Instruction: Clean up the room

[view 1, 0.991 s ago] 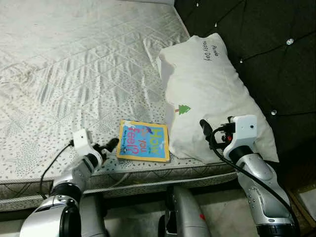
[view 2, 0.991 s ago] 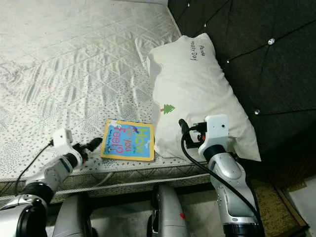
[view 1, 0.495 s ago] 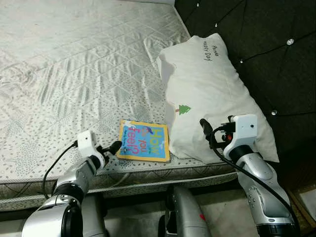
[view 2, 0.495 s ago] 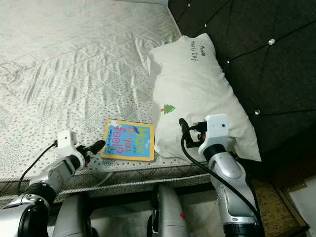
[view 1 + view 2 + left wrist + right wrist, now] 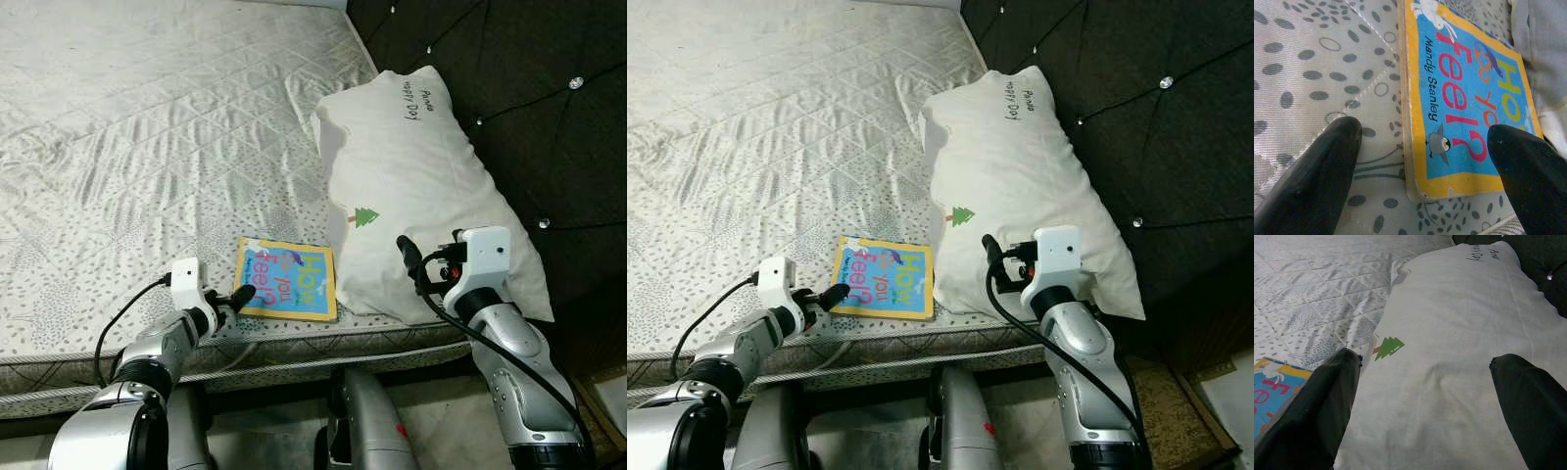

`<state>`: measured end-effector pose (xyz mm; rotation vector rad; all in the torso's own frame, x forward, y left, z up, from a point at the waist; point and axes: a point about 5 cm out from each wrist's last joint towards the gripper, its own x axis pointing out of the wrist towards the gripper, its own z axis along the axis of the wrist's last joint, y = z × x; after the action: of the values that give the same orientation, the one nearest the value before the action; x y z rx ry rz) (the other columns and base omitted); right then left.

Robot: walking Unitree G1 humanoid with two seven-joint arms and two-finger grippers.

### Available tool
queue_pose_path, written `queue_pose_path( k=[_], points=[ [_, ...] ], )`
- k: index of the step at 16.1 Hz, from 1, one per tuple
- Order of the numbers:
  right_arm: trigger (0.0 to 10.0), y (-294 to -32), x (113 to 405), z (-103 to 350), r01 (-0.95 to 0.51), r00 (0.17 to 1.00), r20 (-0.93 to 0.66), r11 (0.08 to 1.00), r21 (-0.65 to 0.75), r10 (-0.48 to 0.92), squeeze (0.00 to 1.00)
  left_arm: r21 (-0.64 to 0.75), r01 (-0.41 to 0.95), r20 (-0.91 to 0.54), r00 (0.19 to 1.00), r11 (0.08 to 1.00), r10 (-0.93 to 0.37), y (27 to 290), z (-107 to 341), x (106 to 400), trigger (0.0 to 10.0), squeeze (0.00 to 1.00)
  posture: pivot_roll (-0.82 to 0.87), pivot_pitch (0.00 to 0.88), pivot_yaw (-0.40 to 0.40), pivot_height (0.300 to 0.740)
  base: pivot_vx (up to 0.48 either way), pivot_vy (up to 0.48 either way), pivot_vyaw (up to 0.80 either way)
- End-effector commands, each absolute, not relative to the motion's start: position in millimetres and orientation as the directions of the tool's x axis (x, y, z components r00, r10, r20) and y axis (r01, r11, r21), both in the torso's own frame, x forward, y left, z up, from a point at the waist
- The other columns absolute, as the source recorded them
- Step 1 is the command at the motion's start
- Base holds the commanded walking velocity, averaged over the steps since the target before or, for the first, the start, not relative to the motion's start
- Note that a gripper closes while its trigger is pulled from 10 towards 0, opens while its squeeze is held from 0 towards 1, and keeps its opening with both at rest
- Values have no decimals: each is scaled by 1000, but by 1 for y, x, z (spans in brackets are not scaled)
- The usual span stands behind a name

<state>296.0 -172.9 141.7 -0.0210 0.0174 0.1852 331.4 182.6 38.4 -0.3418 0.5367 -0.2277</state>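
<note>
The left gripper sits low at the near edge of the mattress, its two black fingers spread apart with nothing between them yet — one pad on the quilted fabric, the other over the cover of the book. The wrist view puts the book's near corner in the gap, so this looks like a lineup for pinching that corner edge, the easiest purchase on a flat thing lying flush on soft bedding.

The book lies flat, cover up, at about 3 o'clock from the left gripper and just touching its tip. Its long axis appears to run along the bed's near edge toward 3 o'clock, only slightly skewed; the title reads sideways, with the tops of its letters toward 3 o'clock.

At 3 o'clock from the book, touching or slightly overlapping its far side, lies the white pillow, resting against the dark tufted headboard. The right gripper hovers over the pillow's lower part — fingers wide, grasping nothing.
</note>
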Motion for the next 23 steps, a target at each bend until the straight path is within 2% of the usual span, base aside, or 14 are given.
queue_pose_path(
  k=[1,11,23],
  points=[
    [10000,-176,296,146,-170,985,-7,985,-27,170,0,-373,148,-484,811,916,-328,176,36,330,10000,0,-126,153,-125,576,0,0,0],
    [10000,-174,298,146,-177,984,-4,984,-25,177,0,-259,306,-517,757,916,-399,158,42,336,10000,0,-121,149,-127,576,0,0,0],
    [10000,-170,299,146,-181,983,0,983,-23,181,0,-212,369,-519,742,905,-424,144,49,342,10000,0,-116,145,-122,576,0,0,0]
  ],
)
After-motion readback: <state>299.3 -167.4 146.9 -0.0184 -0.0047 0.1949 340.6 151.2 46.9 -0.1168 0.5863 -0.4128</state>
